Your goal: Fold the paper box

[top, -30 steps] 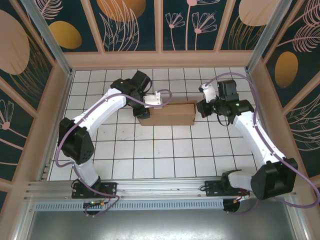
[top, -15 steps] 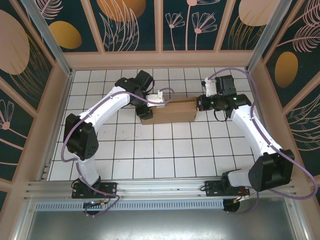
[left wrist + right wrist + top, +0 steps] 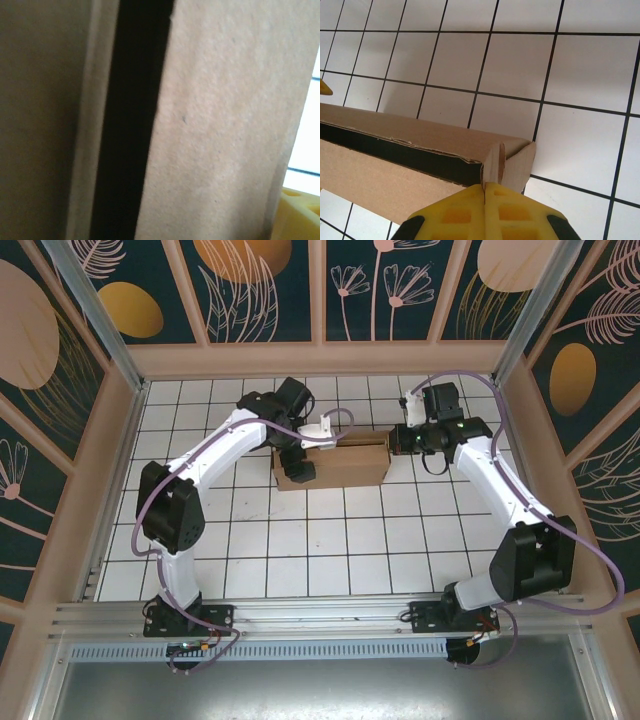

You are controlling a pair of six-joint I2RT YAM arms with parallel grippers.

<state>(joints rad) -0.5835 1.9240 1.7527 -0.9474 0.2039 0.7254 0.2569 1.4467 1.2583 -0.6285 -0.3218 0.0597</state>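
right gripper: the right gripper (image 3: 484, 191) has its two yellow fingers pressed tight together. the tips touch the right end of the box, just under a little end flap (image 3: 492, 162). i cannot tell if the flap is pinched between them.
left gripper: the left gripper (image 3: 298, 462) is at the left end of the box. up close, one yellow pad (image 3: 300, 214) shows beside a cardboard wall. it is opening wide, not squeezing.
box: the long brown cardboard paper box (image 3: 340, 465) lies flat between the two grippers, in the far middle of the white tiled table (image 3: 300, 540).
lid: a dark gap (image 3: 395, 145) runs along the top, so i think it is not shut all the way yet.
how it feels: it looks light and a bit stiff. it should bend only at the folds. the torn edge looks easy to rip.
slipping: the tiles look smooth, so one push could slide it away.
where to hold: steady one end and press the lid or flap close to its fold.
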